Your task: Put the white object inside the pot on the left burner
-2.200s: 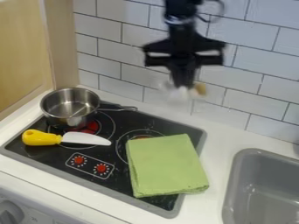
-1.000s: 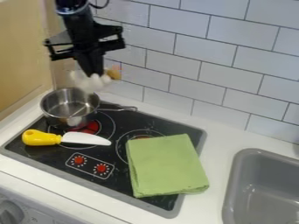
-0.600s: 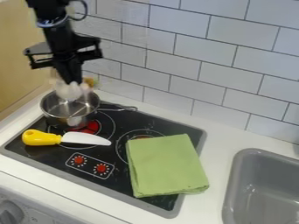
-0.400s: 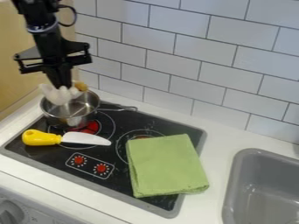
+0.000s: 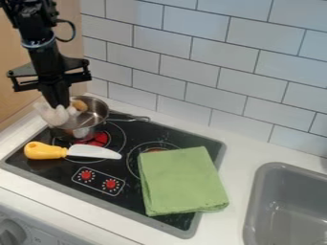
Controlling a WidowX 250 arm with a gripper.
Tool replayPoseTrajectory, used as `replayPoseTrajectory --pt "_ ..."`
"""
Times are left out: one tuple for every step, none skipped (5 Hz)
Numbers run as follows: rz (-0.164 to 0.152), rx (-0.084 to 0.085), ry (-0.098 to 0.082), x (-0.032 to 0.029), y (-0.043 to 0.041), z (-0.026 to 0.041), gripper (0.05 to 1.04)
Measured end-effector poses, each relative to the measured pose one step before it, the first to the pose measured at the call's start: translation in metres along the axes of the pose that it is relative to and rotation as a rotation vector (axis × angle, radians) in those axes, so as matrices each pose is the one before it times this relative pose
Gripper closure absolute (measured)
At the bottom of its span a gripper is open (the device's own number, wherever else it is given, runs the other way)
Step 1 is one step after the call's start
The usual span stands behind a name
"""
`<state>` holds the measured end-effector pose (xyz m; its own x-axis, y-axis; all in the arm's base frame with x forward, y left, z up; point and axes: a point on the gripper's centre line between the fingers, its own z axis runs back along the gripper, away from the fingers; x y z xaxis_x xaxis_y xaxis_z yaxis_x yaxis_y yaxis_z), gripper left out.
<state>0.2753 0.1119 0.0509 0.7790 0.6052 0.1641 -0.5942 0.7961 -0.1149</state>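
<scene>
A black gripper [image 5: 60, 105] pinches a white object [image 5: 51, 115] with a tan part, holding it over the rim of a steel pot [image 5: 96, 115]; whether the two touch is unclear. The pot sits at the back left corner of a black stovetop [image 5: 131, 203]. In front of it, along the stovetop's left part, lies a yellow-handled knife [image 5: 48, 151]. A folded green cloth [image 5: 182, 182] overlaps the stovetop's right edge.

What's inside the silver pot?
In the pot I see shiny metal on the right. The white thing in the gripper hides the left part, so I can't tell what's there.
</scene>
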Motion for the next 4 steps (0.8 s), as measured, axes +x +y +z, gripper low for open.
replayPoseTrajectory --pt "-0.0079 0.0117 0.0366 -0.00335 0.00281 -0.01382 1.035" --pt "0.0016 0.0130 0.0234 0.01118 -0.00257 -0.01289 1.035" --pt "-0.0021 0.0025 0.0036 0.00994 -0.00557 -0.00384 1.021" --pt "0.0312 -0.0088 0.0063 -0.00018 -0.00166 0.00080 0.881"
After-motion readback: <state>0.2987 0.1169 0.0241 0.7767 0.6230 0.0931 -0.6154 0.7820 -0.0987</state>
